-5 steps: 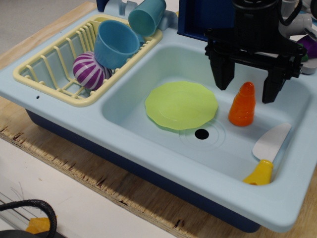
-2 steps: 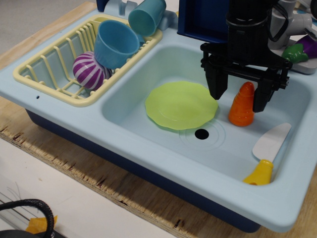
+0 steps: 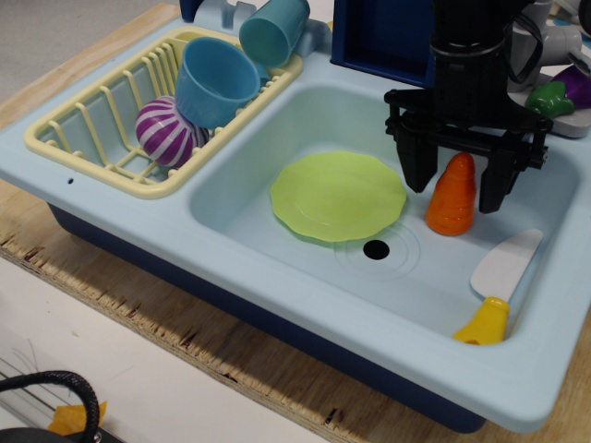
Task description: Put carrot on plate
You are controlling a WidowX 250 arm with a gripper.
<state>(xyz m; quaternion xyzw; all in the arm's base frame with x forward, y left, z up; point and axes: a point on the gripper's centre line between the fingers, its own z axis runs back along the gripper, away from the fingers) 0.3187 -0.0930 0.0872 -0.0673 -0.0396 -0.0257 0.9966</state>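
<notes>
The orange carrot (image 3: 452, 196) stands upright on the sink floor, right of the lime-green plate (image 3: 338, 196) and apart from it. The plate lies flat in the middle of the sink basin with nothing on it. My black gripper (image 3: 455, 181) is open and hangs over the carrot. One finger (image 3: 417, 164) is left of the carrot's tip, the other is to its right. The carrot's upper part sits between them; I cannot tell whether they touch it.
A yellow-handled toy knife (image 3: 499, 285) lies in the sink's right front corner. The drain hole (image 3: 376, 249) is just in front of the plate. A yellow dish rack (image 3: 100, 120) at the left holds a blue cup (image 3: 214, 81) and a purple striped ball (image 3: 166, 129).
The gripper has come down and shifted slightly, so its open fingers now straddle the carrot's top. The carrot and plate have not moved.
</notes>
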